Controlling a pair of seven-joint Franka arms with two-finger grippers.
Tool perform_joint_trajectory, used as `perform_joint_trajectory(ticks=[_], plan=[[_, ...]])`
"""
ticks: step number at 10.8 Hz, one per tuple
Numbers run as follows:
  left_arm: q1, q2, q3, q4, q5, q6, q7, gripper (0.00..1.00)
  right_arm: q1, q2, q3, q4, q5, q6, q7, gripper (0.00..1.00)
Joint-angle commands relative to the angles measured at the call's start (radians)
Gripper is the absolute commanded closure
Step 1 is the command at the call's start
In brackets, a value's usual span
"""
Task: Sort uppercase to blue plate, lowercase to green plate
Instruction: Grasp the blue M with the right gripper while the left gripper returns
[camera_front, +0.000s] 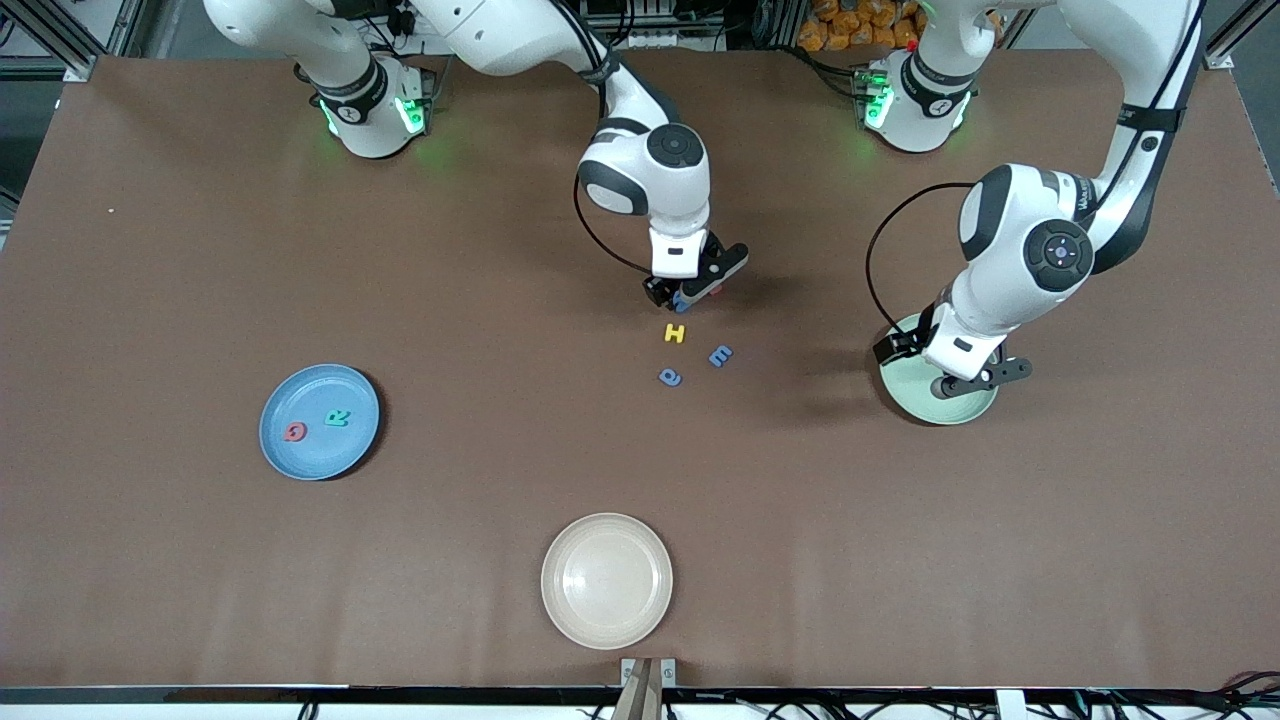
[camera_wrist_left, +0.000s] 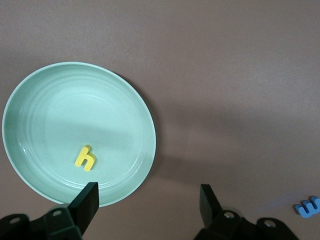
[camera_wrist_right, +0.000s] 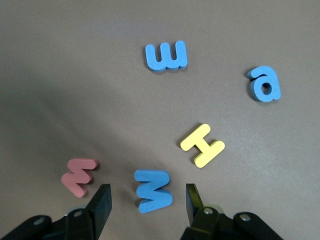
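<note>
1. right gripper (camera_front: 688, 293) low over the blue w (camera_wrist_right: 153, 190), fingers (camera_wrist_right: 101, 204) spread, one on each side of it, not touching; the letter lies flat, long axis running between the fingers.
2. right wrist view shows the red w (camera_wrist_right: 79, 175) beside it; yellow h (camera_front: 675, 333), blue m (camera_front: 720, 355) and blue a (camera_front: 670, 377) lie nearer the front camera.
3. left gripper (camera_wrist_left: 148, 200) over the green plate (camera_front: 905, 390), fingers spread and empty; the small yellow h (camera_wrist_left: 85, 158) lies inside, seen only in the left wrist view.
4. blue plate (camera_front: 290, 400) holds red q (camera_front: 295, 432) and teal r (camera_front: 337, 417).

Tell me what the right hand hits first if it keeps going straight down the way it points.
Most likely the blue W: the right hand points down at the table with its open fingers on either side of that letter. The red w lies just outside one finger. How much height is left is unclear.
</note>
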Motion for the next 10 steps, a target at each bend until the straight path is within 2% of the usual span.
perform_joint_trajectory(ticks=[1, 10], plan=[[0.001, -0.018, -0.002, 0.005, -0.009, -0.008, 0.023, 0.11, -0.019, 0.015, 0.009, 0.001, -0.009, 0.003, -0.052, 0.32], [-0.009, -0.009, -0.002, 0.005, -0.002, 0.002, 0.037, 0.18, -0.028, 0.033, 0.017, -0.017, 0.02, 0.031, -0.101, 0.34]])
